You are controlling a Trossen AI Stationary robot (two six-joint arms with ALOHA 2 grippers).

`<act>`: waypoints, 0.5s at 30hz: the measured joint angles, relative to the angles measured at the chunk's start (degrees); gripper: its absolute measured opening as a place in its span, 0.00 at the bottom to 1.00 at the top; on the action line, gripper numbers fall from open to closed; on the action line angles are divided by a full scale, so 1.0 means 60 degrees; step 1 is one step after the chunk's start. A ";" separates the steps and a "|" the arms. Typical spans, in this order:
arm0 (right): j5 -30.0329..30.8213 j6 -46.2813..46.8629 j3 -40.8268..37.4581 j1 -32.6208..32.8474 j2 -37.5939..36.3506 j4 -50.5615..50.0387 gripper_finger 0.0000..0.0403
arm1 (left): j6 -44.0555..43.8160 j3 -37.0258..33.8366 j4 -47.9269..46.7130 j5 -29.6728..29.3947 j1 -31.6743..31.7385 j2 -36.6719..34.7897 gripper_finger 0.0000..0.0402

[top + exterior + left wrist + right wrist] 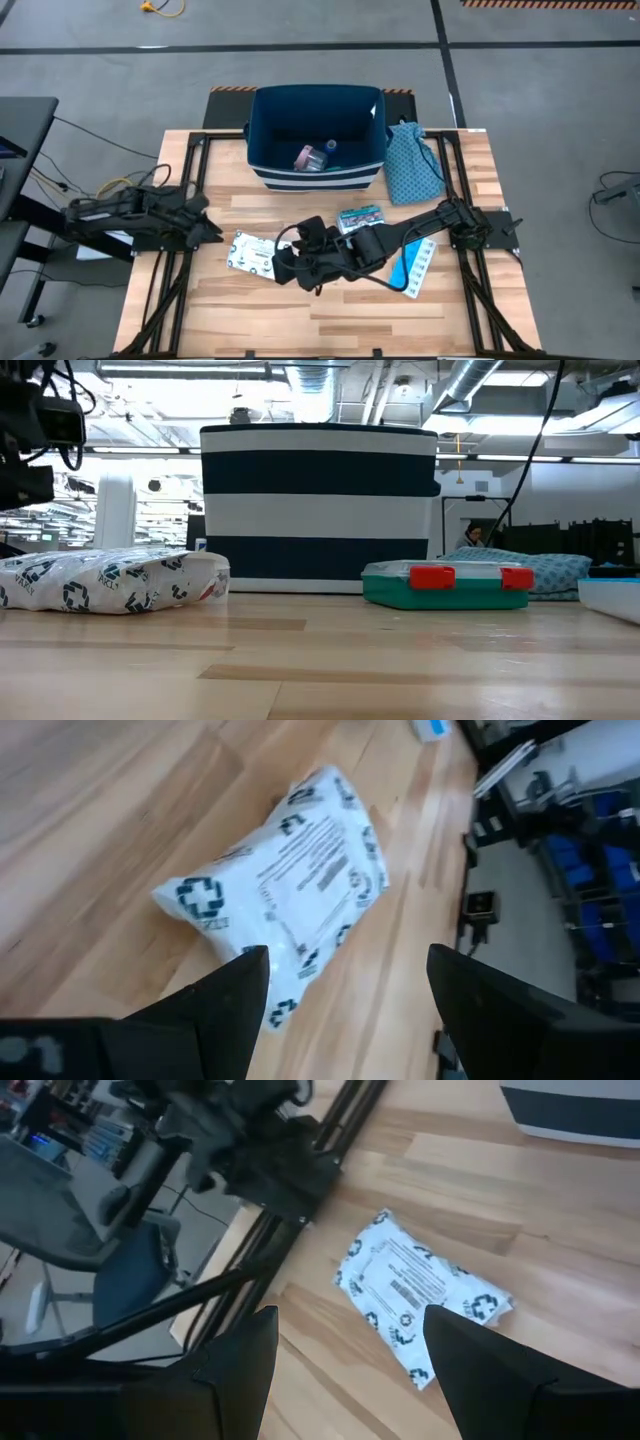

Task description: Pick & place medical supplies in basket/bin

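A white flat packet with dark print (pixel 252 252) lies flat on the table left of centre; it also shows as the packet (pixel 280 890) and the packet (pixel 425 1295) in the wrist views. A teal-and-red box (pixel 360 217) and a light blue pill organiser (pixel 415 265) lie to its right. The navy bin (pixel 315 135) at the far side holds a pink item (pixel 308 158) and a roll (pixel 330 147). My left gripper (pixel 213 232) stands open at the table's left edge, pointing at the packet. My right gripper (pixel 285 262) hangs open above the table beside the packet's right end.
A teal patterned cloth bag (pixel 412 165) leans against the bin's right side. Dark frame rails (pixel 170 250) run along the table's left and right edges. Bare wood lies along the near edge (pixel 320 320). In the low view the box (pixel 445 585) stands before the striped bin (pixel 318 505).
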 joint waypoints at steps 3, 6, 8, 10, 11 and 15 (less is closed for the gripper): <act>-0.0022 -0.0256 0.0000 -0.0002 0.0013 0.0177 0.61 | 0.0169 0.0000 0.0037 0.0004 0.0000 0.0561 0.65; -0.0157 -0.0379 0.0000 -0.0002 0.0013 0.0298 0.61 | 0.0339 0.0000 -0.0027 -0.0004 0.0000 0.1175 0.65; -0.0223 -0.0443 0.0000 -0.0013 0.0013 0.0290 0.61 | 0.0417 0.0000 0.0010 -0.0008 0.0000 0.1586 0.65; -0.0226 -0.0483 0.0000 -0.0009 0.0017 0.0274 0.61 | 0.0437 0.0000 0.0059 -0.0079 0.0000 0.1925 0.65; -0.0222 -0.0546 0.0000 -0.0009 0.0017 0.0289 0.61 | 0.0444 0.0000 0.0121 -0.0161 -0.0003 0.2060 0.65; -0.0250 -0.0714 0.0000 -0.0009 0.0017 0.0294 0.61 | 0.0442 0.0000 0.0232 -0.0360 -0.0004 0.2451 0.65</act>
